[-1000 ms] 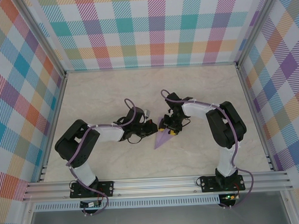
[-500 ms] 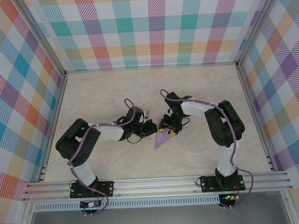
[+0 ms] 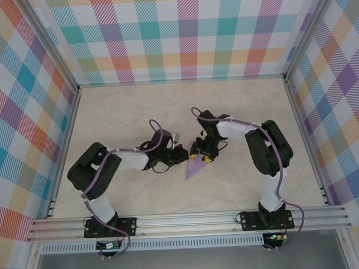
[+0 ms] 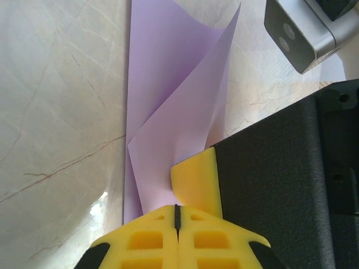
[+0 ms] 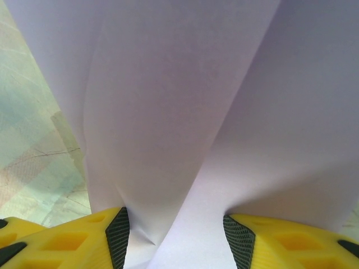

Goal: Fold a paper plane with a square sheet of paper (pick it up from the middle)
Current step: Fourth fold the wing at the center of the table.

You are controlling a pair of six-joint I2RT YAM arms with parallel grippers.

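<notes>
The table point(image 3: 120, 113) is presenting a pale, marble-patterned surface. 3 plaid walls point(image 3: 188, 34) in pastel colours are enclosing it at the far, left and right edges. An aluminium rail point(image 3: 188, 220) is running along the near edge and carrying both arm bases.

The paper plane point(image 3: 196, 167) is lying near the middle of the table, slightly toward the near edge, with its sharp tip pointing at the near edge.

The left gripper point(image 3: 184, 154) is resting at the plane's wide end from the left. Its fingers point(image 4: 162, 224) are pressed together at the paper point(image 4: 168, 112). Whether paper is caught between them cannot be told.

The right gripper point(image 3: 202, 157) is standing over the same end from the right. Its fingers point(image 5: 84, 235) are standing apart, with the raised fold of paper point(image 5: 179, 112) passing between them.
</notes>
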